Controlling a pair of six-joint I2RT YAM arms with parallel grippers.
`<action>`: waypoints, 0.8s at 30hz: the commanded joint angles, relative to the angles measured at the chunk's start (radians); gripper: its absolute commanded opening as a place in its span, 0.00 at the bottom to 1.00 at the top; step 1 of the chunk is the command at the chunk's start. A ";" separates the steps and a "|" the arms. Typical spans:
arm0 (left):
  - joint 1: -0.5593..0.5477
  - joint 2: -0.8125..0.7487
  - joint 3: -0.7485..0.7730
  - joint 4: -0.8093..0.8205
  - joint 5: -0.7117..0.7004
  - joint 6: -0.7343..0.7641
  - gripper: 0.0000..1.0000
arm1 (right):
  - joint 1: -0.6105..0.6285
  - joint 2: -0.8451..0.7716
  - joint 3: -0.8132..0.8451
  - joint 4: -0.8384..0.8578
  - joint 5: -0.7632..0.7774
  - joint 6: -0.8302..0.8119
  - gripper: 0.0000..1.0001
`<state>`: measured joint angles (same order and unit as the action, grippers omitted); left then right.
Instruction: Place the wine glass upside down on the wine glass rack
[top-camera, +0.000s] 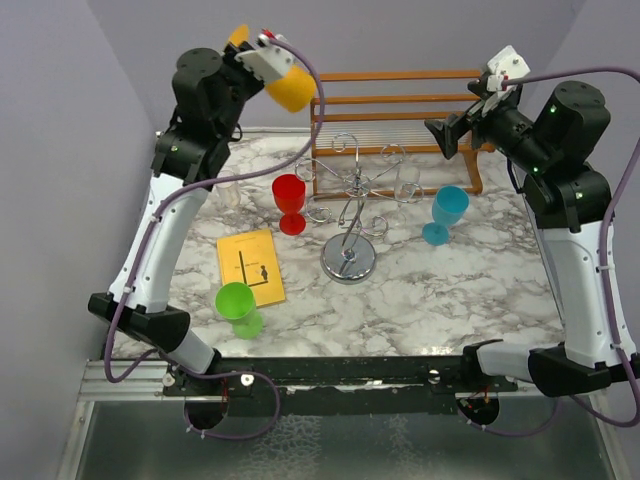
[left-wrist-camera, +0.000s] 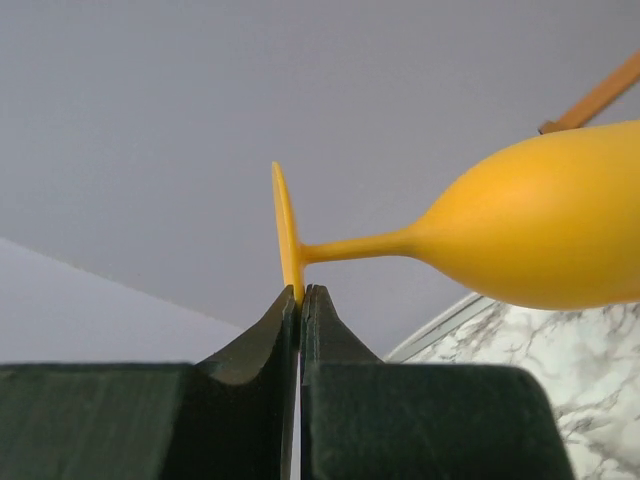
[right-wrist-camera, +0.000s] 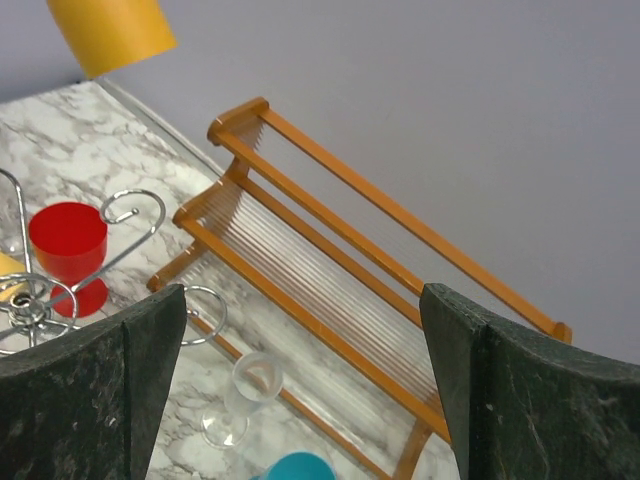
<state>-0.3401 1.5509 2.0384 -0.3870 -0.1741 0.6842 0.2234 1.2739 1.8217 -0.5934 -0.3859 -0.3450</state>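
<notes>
The left gripper (left-wrist-camera: 300, 296), pinched tight on the foot's edge, holds the matte yellow wine glass (left-wrist-camera: 540, 235) sideways, high over the back left of the table (top-camera: 450, 290), its rim cut off in the wrist view. A green glass (top-camera: 238, 305), red glass (top-camera: 290, 200) and blue glass (top-camera: 447, 213) stand upright around the silver wire wine glass rack (top-camera: 350, 215). The right gripper (right-wrist-camera: 300, 310) gapes wide, holding nothing.

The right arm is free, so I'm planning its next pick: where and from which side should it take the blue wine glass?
Probably by its thin stem, just under the bowl, coming from the right with the open right end effector. The blue wine glass stands upright, its bowl is wider than the stem, and the wine glass rack stands to its left.
</notes>
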 joint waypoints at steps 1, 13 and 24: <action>-0.084 -0.010 -0.051 0.005 -0.126 0.385 0.00 | 0.003 -0.035 -0.041 -0.034 0.064 -0.052 1.00; -0.207 0.075 -0.066 -0.154 -0.049 0.592 0.00 | -0.009 -0.060 -0.119 -0.037 0.076 -0.078 1.00; -0.263 0.132 0.023 -0.316 0.090 0.626 0.00 | -0.028 -0.075 -0.145 -0.030 0.064 -0.078 1.00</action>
<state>-0.5797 1.6821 1.9911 -0.6331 -0.1852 1.3014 0.2070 1.2259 1.6897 -0.6323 -0.3317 -0.4168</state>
